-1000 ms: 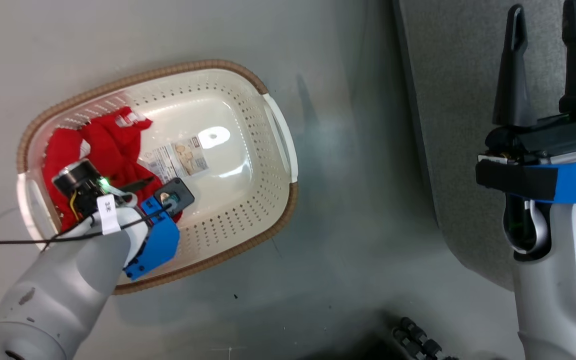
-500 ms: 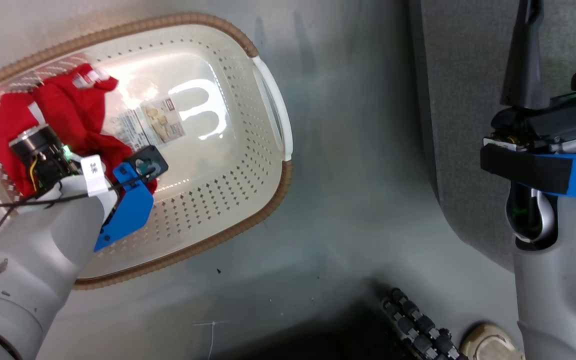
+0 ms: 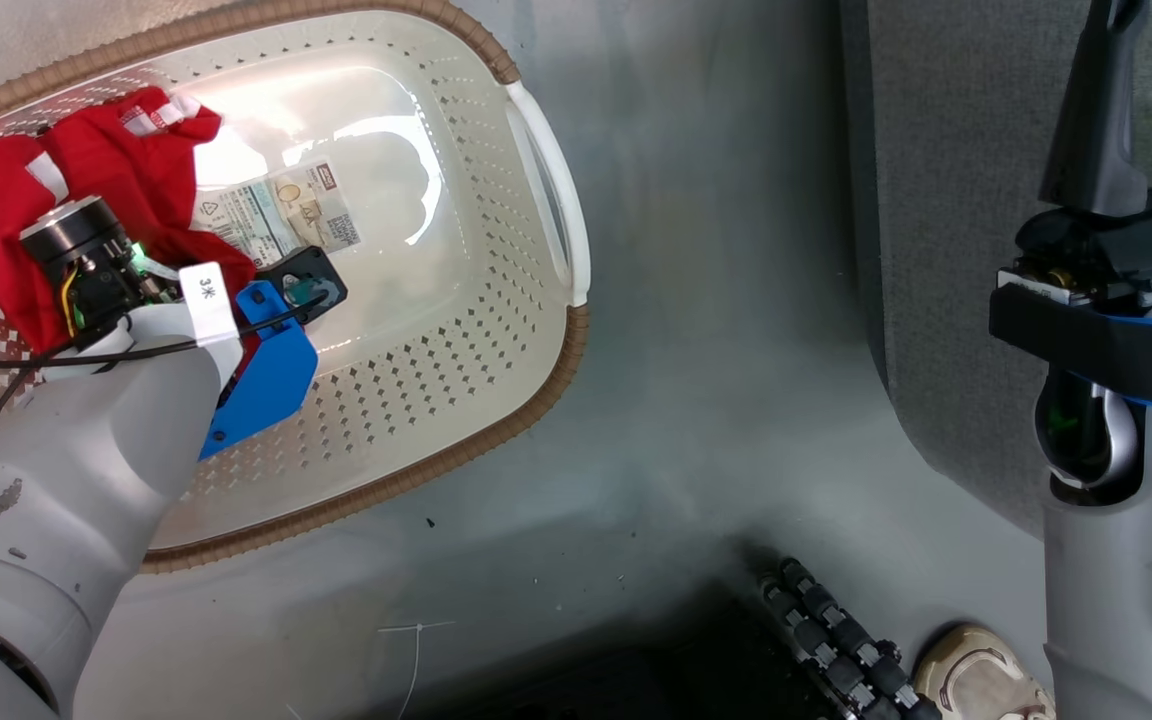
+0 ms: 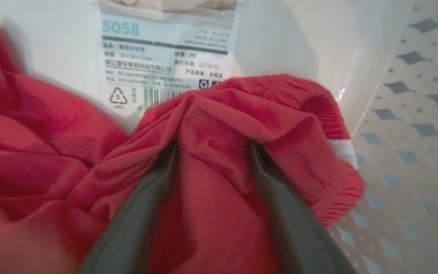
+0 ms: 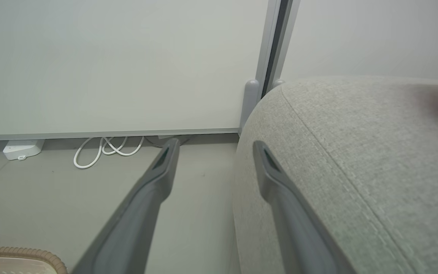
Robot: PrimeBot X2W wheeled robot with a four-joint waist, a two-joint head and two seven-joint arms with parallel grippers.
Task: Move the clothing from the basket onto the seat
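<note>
The seat point(image 3: 946, 200) takes the head view's upper right, well apart from the basket point(image 3: 416, 380) at upper left, so each garment needs carrying across. The clothing point(image 3: 106, 170) lies bunched at the basket's left end. The left gripper point(image 4: 213, 148) digs into it, jaws apart astride a raised fold, probably to pinch it. The right gripper point(image 5: 215, 146) hangs beside the seat's edge, jaws apart, empty.

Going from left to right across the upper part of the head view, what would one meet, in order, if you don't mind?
clothing → paper label → basket handle → floor → seat
</note>
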